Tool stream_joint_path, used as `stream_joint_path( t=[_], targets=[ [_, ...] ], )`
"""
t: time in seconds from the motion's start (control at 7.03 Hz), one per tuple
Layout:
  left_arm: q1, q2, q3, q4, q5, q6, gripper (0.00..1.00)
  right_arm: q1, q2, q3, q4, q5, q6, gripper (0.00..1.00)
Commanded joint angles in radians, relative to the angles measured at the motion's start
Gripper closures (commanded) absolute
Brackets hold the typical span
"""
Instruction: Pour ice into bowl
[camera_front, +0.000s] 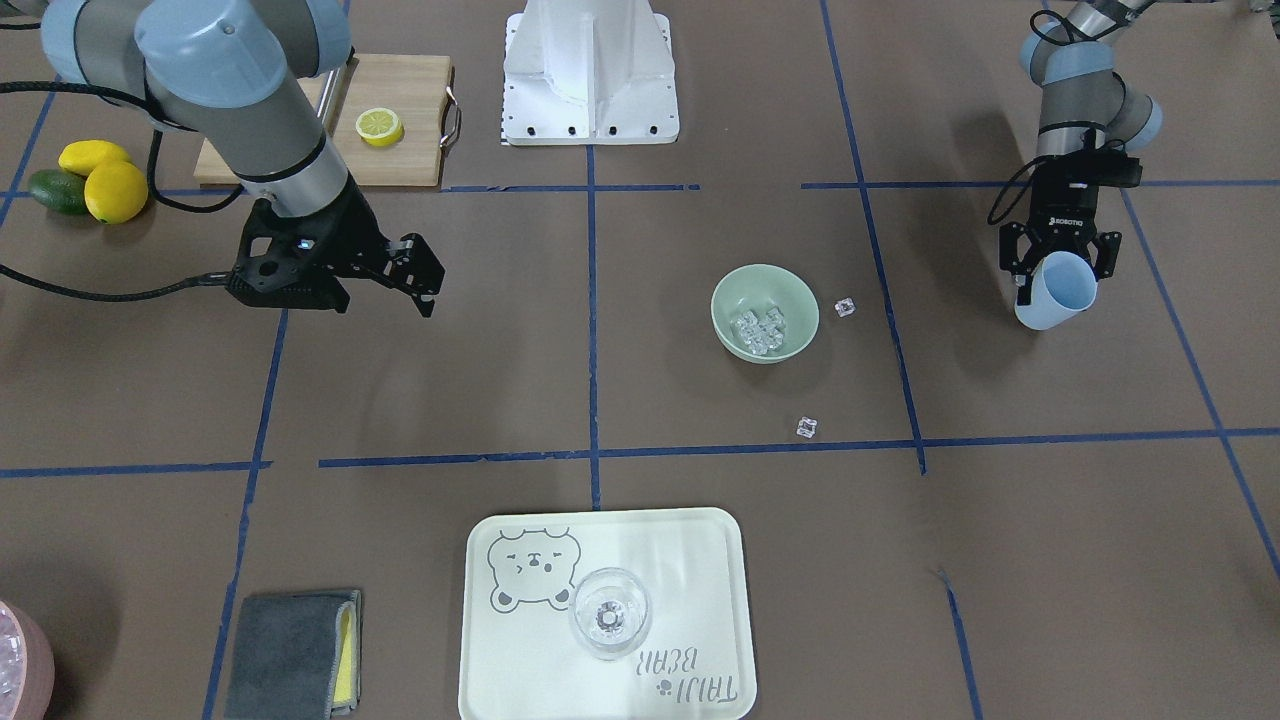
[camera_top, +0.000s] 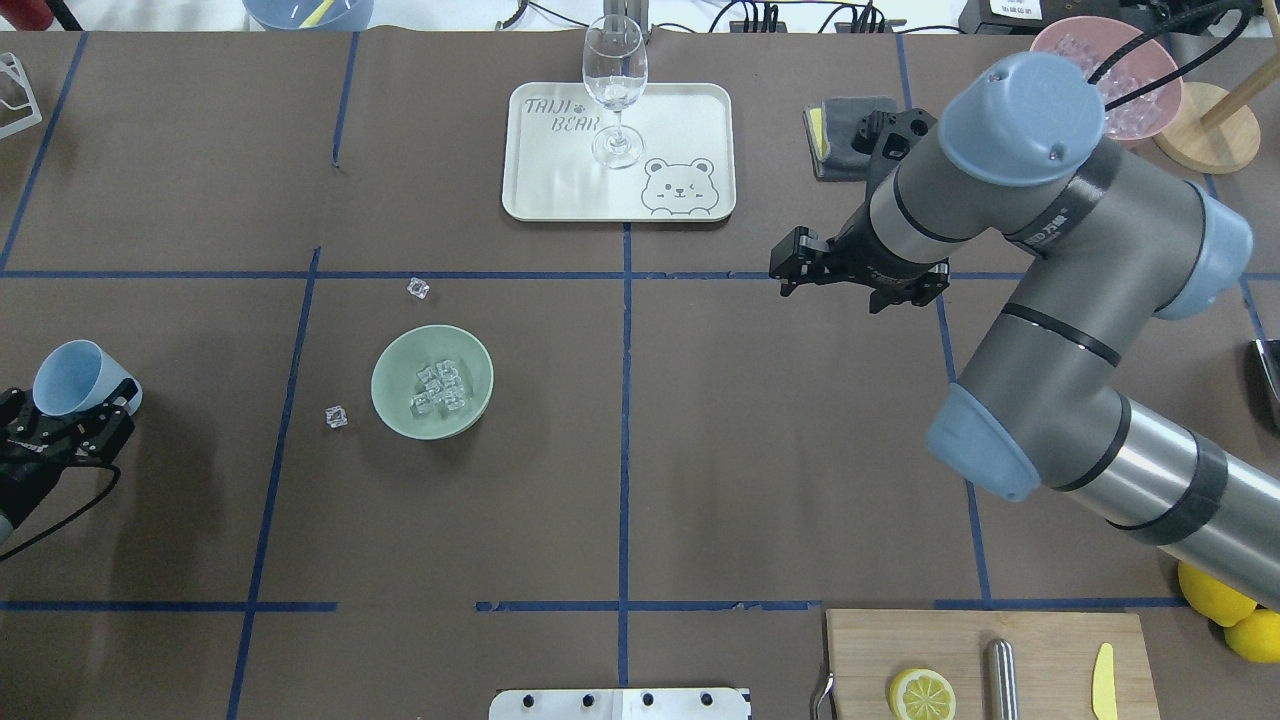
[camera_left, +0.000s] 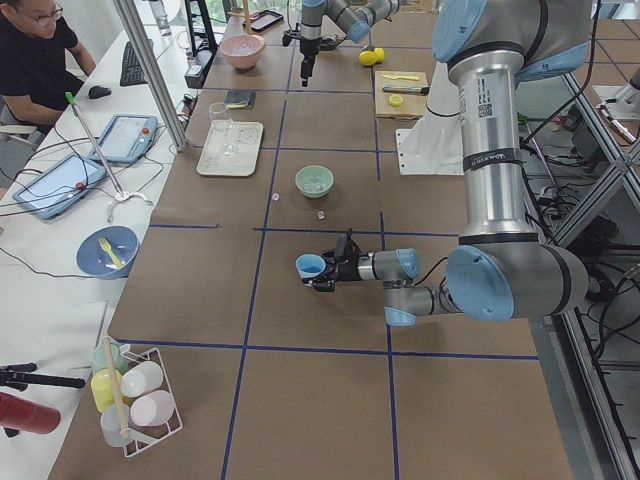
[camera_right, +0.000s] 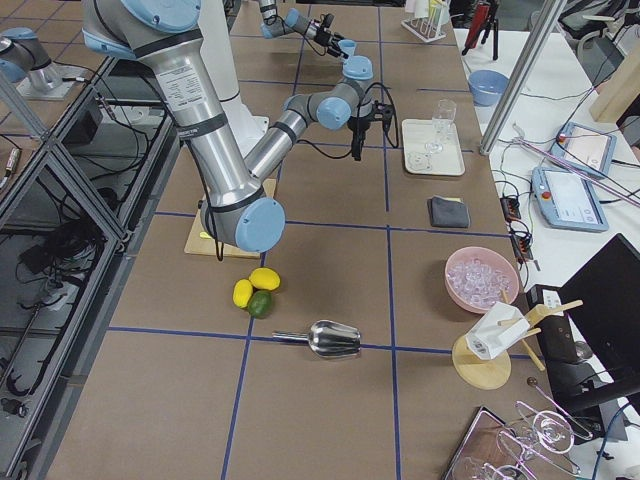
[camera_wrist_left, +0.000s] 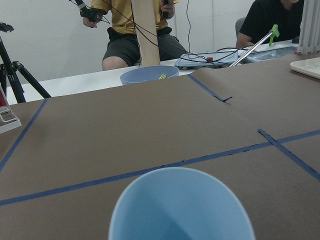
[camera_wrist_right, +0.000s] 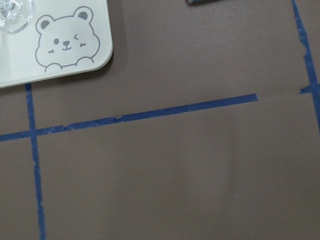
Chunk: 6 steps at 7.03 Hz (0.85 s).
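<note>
Nearest the front-facing camera, at the bottom edge: pale tray (camera_front: 700, 560) with a bear print, wine glass (camera_front: 610, 612) upright on it, folded grey cloth (camera_front: 285, 650) off to the view's left. Past the middle tape line, sage-green bowl (camera_front: 790, 288) on the brown table (camera_front: 700, 400), ice (camera_front: 760, 332) heaped inside. Stray cube (camera_front: 845, 308) on the table just beside the bowl, second stray cube (camera_front: 808, 428) nearer the camera, clear of the rim. At the view's right, left gripper (camera_front: 1060, 283) clamped around a light blue cup (camera_front: 1042, 312), tilted, well apart from the bowl. At the view's left, right gripper (camera_front: 430, 290) with fingers spread and nothing between them, in front of a cutting board (camera_front: 410, 80) bearing a lemon half (camera_front: 380, 127).

From overhead: bowl left of centre with the ice in it, one stray cube beyond it and one to its left. Cup at the far left edge, gripped by the left gripper, mouth turned up and away from the robot. Right gripper over bare table right of centre, fingers parted.

From the table's left end: wire rack of cups (camera_left: 135, 395) closest, then the near arm's gripper lying level above the table, cup mouth up toward the camera. Bowl farther along. Person (camera_left: 35, 60) seated at the side desk.

From the right end: metal scoop (camera_right: 330, 340), lemons (camera_right: 255, 285) and a pink bowl (camera_right: 480, 303) of ice in the foreground. Cup small at the far end.

On the left wrist: cup rim filling the bottom of the shot, mouth open to the camera. Fingers out of frame.

On the right wrist: bare table, blue tape, tray corner and glass foot at top left. Fingers out of frame, spread not readable here.
</note>
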Motion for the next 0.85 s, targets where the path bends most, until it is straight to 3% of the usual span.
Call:
stream_joint_path(
  t=[0.0,0.14,0.28,0.43,0.71],
  targets=[
    [0.0,-0.001,0.0,0.002,-0.004,-0.009,1.0,-0.095,0.114,-0.074,0.012,-0.07,0.092,0.0],
    [0.0,0.0,0.0,0.002,-0.007,-0.007,0.72,-0.118,0.16,-0.101,0.012,-0.07,0.141,0.0],
    [0.0,-0.001,-0.006,0.0,-0.009,-0.006,0.53,-0.138,0.19,-0.123,0.022,-0.093,0.157,0.0],
    [0.0,-0.001,-0.005,-0.001,-0.007,-0.007,0.03,-0.158,0.205,-0.152,0.062,-0.113,0.189,0.0],
    [0.002,-0.001,-0.007,-0.003,-0.01,-0.074,0.0,-0.187,0.271,-0.252,0.137,-0.131,0.236,0.0]
  ],
)
